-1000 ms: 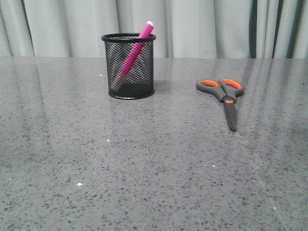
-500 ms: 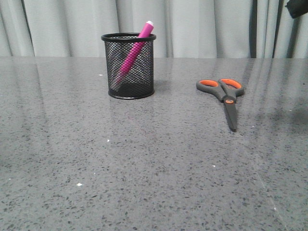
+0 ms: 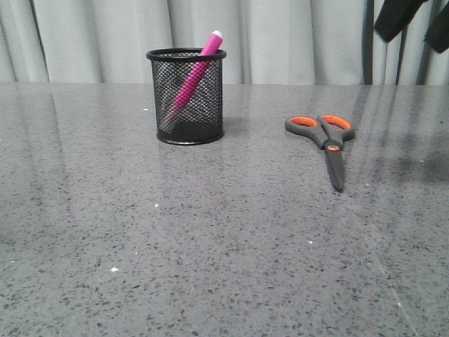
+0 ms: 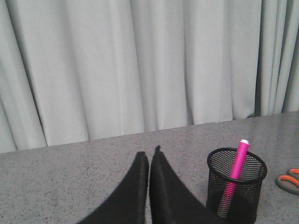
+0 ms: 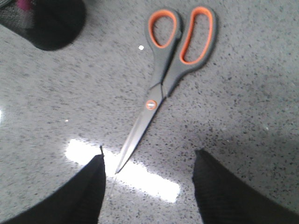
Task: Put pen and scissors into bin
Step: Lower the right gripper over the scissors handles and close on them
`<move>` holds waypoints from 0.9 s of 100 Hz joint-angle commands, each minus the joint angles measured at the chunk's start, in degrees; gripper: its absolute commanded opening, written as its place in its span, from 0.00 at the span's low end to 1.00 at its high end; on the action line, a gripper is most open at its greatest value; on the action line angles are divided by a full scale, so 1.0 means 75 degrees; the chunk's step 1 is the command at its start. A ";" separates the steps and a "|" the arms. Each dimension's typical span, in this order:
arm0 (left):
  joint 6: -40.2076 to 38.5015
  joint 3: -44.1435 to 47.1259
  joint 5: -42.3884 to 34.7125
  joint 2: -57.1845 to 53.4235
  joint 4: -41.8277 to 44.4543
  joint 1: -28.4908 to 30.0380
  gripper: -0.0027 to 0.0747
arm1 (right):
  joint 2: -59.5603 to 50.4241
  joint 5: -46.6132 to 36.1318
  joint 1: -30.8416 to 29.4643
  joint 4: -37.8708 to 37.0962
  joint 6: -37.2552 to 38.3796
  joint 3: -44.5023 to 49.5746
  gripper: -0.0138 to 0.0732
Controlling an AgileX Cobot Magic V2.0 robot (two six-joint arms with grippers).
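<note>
The magenta pen (image 3: 194,74) leans inside the black mesh bin (image 3: 186,96), its whitish cap above the rim; both also show in the left wrist view, the pen (image 4: 236,170) and the bin (image 4: 236,184). The scissors (image 3: 326,140) lie flat on the table to the bin's right, handles far, blades near; they also show in the right wrist view (image 5: 166,79). My right gripper (image 3: 414,21) is open and empty, high at the top right above the scissors, and its fingertips (image 5: 148,161) flank the blade tip. My left gripper (image 4: 149,156) is shut and empty, left of the bin.
The grey speckled table (image 3: 210,246) runs back to a pale curtain (image 3: 295,38). A bright light reflection (image 5: 126,170) lies on the table near the scissors' tip.
My right gripper has come further into the front view at the top right, moving down and left above the scissors. The pen, bin and scissors have not moved.
</note>
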 commanded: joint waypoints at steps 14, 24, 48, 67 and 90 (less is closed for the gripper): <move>-0.0062 -0.0232 -0.0237 -0.0001 -0.0188 0.0004 0.01 | 0.1026 0.0158 0.0462 -0.0943 0.0992 -0.0992 0.58; -0.0062 -0.0232 -0.0224 -0.0001 -0.0188 0.0004 0.01 | 0.1576 0.0311 0.0558 -0.0965 0.1041 -0.1376 0.58; -0.0062 -0.0232 -0.0224 -0.0001 -0.0188 0.0004 0.01 | 0.2643 0.0330 0.0749 -0.1354 0.1666 -0.1937 0.58; -0.0062 -0.0232 -0.0224 -0.0001 -0.0188 0.0004 0.01 | 0.3050 0.0245 0.0780 -0.1579 0.2032 -0.2086 0.58; -0.0062 -0.0232 -0.0224 -0.0001 -0.0188 0.0004 0.01 | 0.3359 0.0104 0.0780 -0.1594 0.2159 -0.2134 0.58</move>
